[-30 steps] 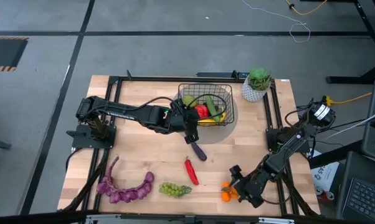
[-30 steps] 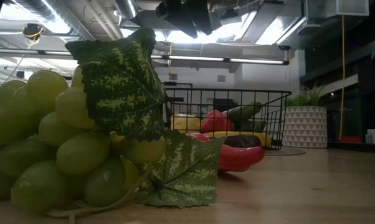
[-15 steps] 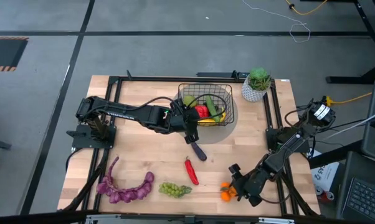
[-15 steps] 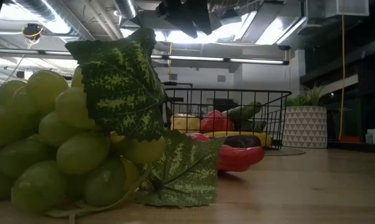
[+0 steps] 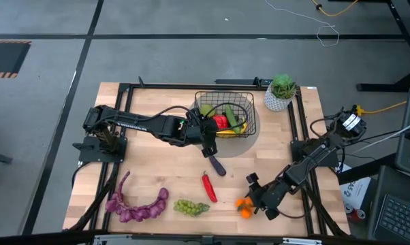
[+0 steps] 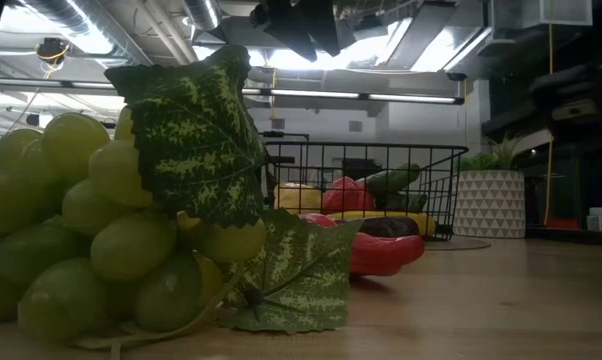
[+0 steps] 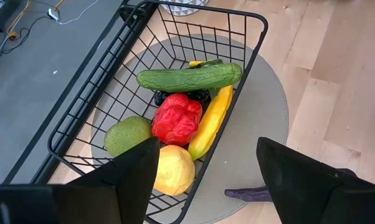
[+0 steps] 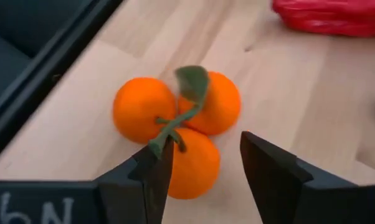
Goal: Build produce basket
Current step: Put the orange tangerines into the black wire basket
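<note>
Your right gripper (image 8: 203, 168) sits lower right in the high view, fingers part open around the oranges (image 8: 175, 127); your left gripper (image 7: 206, 171) hangs wide open beside the basket (image 7: 81, 118).

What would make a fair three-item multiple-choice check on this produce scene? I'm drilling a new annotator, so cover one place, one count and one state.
1. Where does the red chili lie?
A. in the basket
B. on the bare table
C. in the plant pot

2. How many oranges are in the cluster?
A. two
B. three
C. five

3. How does the right gripper stand?
A. open at the oranges
B. shut on the chili
C. open over the basket

Key: 1 B, the high view shows it on the wood, apart from the basket. 2 B, the right wrist view shows three under one leaf. 3 A, its fingers are spread on either side of the nearest orange.
</note>
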Available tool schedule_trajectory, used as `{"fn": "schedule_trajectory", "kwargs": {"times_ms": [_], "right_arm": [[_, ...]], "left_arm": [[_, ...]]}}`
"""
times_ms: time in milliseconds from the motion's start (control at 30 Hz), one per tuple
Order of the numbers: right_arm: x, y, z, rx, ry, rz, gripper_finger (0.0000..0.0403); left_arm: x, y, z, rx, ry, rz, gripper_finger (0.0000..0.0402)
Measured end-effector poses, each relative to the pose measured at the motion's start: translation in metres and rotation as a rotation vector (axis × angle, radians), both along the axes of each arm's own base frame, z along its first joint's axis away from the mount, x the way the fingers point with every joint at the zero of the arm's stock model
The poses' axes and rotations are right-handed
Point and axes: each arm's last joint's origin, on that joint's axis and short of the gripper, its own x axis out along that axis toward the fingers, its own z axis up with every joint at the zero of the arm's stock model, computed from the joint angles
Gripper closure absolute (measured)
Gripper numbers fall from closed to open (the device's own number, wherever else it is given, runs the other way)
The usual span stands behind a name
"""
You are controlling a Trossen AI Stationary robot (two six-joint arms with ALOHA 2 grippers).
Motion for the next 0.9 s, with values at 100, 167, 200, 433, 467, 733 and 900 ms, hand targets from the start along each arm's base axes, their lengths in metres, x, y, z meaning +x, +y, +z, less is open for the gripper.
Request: {"fn": "schedule_trajectory", "kwargs": {"times_ms": [100, 167, 200, 433, 467, 733, 900], "right_arm": [[0.0035, -0.0038, 0.0000, -0.002, -0.001, -0.017, 0.0215], [0.0043, -0.0046, 0.0001, 0.007, 0.004, -0.015, 0.0215], [0.0043, -0.0039, 0.0003, 0.024, 0.014, 0.000, 0.0215], [0.0063, 0.0019, 0.0048, 0.088, -0.015, 0.116, 0.0215], [0.0065, 0.0018, 0.0049, 0.086, -0.018, 0.119, 0.0215], [0.0068, 0.0014, 0.0049, 0.078, -0.025, 0.106, 0.0217], [0.0069, 0.0008, 0.0047, 0.066, -0.031, 0.094, 0.0236]], "left_arm": [[0.0000, 0.0001, 0.0001, 0.000, 0.000, 0.001, 0.0137], [0.0000, 0.0001, 0.0001, 0.000, 0.000, 0.000, 0.0137], [0.0000, 0.0000, 0.0000, 0.000, 0.000, 0.000, 0.0137], [0.0000, 0.0000, 0.0001, 0.000, 0.000, 0.000, 0.0137], [-0.0001, 0.0000, 0.0002, 0.000, -0.001, 0.000, 0.0137], [0.0000, 0.0000, 0.0001, 0.000, 0.000, 0.000, 0.0137], [0.0000, 0.0000, 0.0001, 0.000, -0.001, 0.000, 0.0137]]}}
